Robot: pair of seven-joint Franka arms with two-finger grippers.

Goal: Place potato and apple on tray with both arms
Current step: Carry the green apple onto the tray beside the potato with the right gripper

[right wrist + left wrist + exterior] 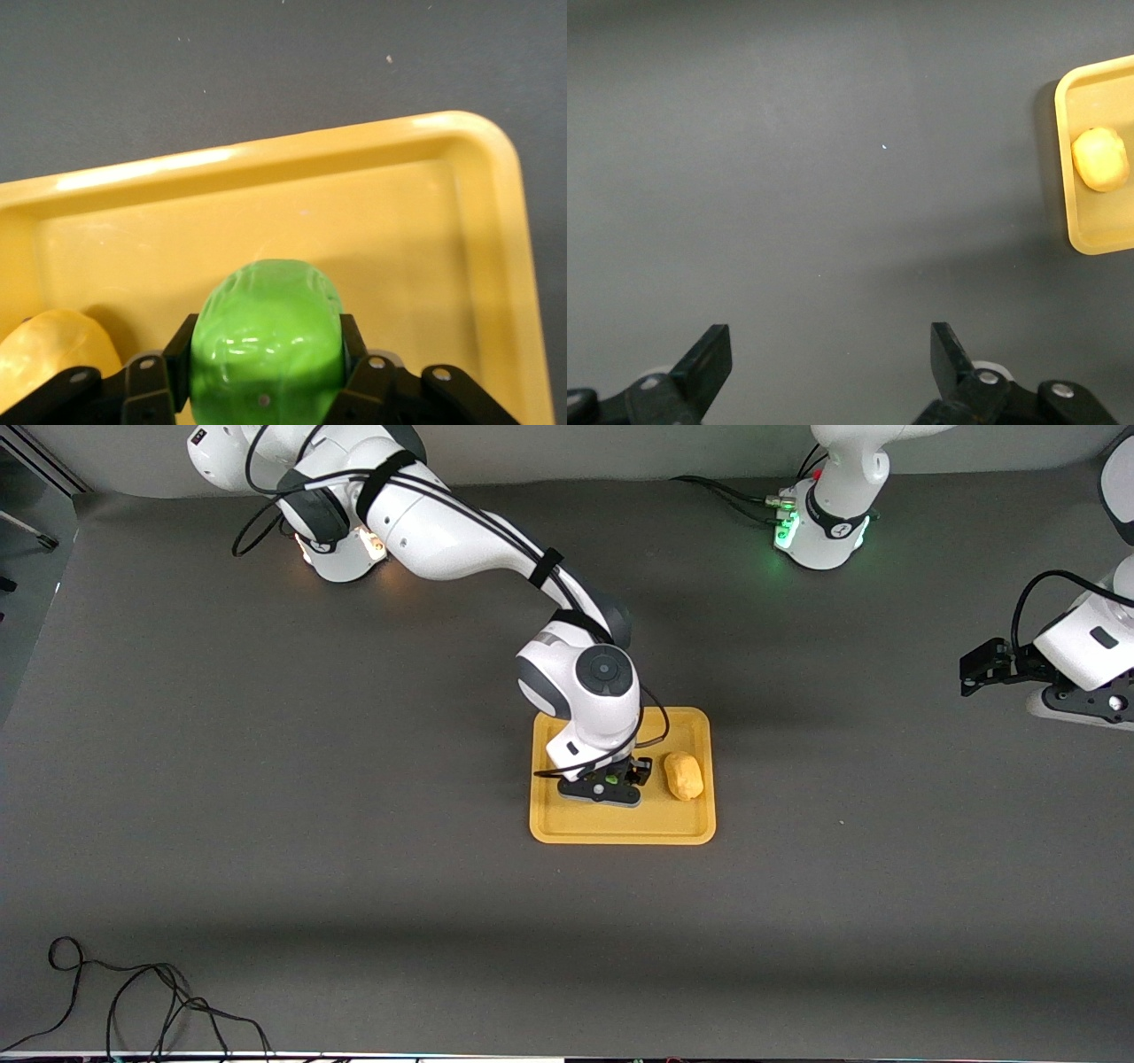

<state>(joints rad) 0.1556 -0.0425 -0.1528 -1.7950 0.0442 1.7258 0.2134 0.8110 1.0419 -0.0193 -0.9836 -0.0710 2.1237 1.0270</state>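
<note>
The orange-yellow tray (pixel 620 824) lies mid-table. The yellow-tan potato (pixel 683 776) lies in it, toward the left arm's end. My right gripper (pixel 611 784) is low over the tray beside the potato, shut on the green apple (pixel 611 779). In the right wrist view the apple (pixel 266 328) fills the space between the fingers of the right gripper (pixel 267 335), over the tray floor (pixel 399 230), with the potato (pixel 53 354) beside it. My left gripper (pixel 970 673) waits open and empty at the left arm's end of the table. In the left wrist view it (pixel 831 341) is over bare mat, with the tray (pixel 1090 230) and potato (pixel 1100 159) at the edge.
The table is covered by a dark grey mat (pixel 354 824). A loose black cable (pixel 133 1001) lies at the corner nearest the front camera, toward the right arm's end. The arm bases (pixel 819 531) stand along the table's robot side.
</note>
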